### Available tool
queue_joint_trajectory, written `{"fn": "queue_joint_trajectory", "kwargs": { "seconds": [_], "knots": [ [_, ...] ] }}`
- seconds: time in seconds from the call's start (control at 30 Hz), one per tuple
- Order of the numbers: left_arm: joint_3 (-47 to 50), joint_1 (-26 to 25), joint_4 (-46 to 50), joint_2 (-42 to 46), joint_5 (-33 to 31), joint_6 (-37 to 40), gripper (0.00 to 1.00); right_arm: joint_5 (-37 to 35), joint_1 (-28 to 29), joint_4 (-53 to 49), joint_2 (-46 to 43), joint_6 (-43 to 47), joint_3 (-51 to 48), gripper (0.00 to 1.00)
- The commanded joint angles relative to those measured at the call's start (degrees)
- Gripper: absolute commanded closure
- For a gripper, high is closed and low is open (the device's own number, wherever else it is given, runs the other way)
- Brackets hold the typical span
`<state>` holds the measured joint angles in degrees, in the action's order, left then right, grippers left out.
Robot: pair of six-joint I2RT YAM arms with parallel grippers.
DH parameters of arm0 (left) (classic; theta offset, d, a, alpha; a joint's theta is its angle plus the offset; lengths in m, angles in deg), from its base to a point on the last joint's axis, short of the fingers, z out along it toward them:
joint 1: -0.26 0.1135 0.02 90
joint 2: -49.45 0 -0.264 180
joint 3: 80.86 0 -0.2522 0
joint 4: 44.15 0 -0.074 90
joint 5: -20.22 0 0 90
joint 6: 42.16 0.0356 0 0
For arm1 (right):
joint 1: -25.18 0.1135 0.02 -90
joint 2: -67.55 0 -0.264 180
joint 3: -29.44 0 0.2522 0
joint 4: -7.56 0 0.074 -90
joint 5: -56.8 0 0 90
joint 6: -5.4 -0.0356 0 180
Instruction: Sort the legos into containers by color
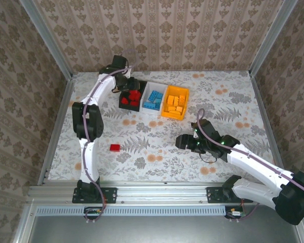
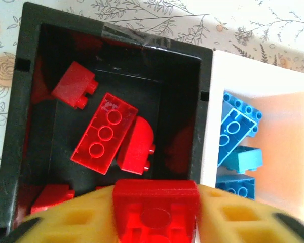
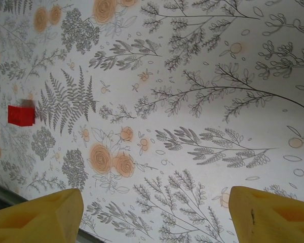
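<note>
The left arm (image 1: pixel 88 152), at the left of the top view, and the right arm (image 1: pixel 258 164), at lower right, are built of white tubular links joined by rounded black joints, each on a black base plate. A thin greyish cable runs along each arm. The left gripper (image 2: pixel 156 217) and right gripper (image 3: pixel 154 215) have blocky yellow fingers (image 2: pixel 66 223) with recessed pockets.

Tool (image 2: pixel 157 223) seemingly grips red lego (image 2: pixel 154 200) over black bin (image 2: pixel 206 101).
</note>
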<state>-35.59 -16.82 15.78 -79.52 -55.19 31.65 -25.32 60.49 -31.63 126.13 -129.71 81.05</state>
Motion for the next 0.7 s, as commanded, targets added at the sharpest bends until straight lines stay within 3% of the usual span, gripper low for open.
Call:
{"fn": "queue_joint_trajectory", "kwargs": {
  "seconds": [0.0, 0.3, 0.67],
  "knots": [
    [-4.2, 0.6, 4.9, -0.9, -1.9, 2.3, 0.50, -1.7, 0.2, -2.7, -1.3, -0.8, -1.2, 0.22],
    [7.0, 1.1, 4.3, 9.1, -4.6, 4.4, 0.45, -0.8, 0.1, -0.6, 3.6, 0.6, 1.5, 0.22],
    [47.4, -0.2, 2.4, 40.5, -8.8, 0.9, 0.32, 2.6, -0.2, -0.1, 13.5, 4.8, 8.4, 0.20]
  ]
}}
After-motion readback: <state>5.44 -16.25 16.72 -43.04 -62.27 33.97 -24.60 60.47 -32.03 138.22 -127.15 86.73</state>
